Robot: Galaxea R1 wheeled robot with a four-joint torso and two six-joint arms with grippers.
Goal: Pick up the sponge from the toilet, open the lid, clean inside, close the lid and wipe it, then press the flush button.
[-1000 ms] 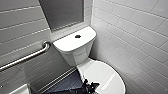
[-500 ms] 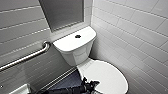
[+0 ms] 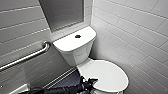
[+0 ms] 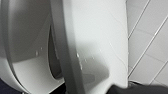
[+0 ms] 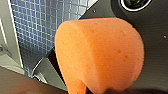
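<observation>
Toilet (image 3: 75, 48) is crowded by wall tiles (image 3: 140, 37) at frame right; dark floor (image 3: 66, 80) is left open lower left. Left gripper (image 3: 88, 83) is set at the lid (image 3: 107, 75) edge, grip untellable. Pitted orange sponge (image 5: 100, 55) is clamped in right gripper (image 5: 105, 90).

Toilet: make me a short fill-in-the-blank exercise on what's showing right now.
1. The sponge is ____ in colour.
2. The dark flush button sits on top of the ____.
3. The left gripper is at the edge of the white oval ____.
Missing words: orange; tank; lid.
</observation>
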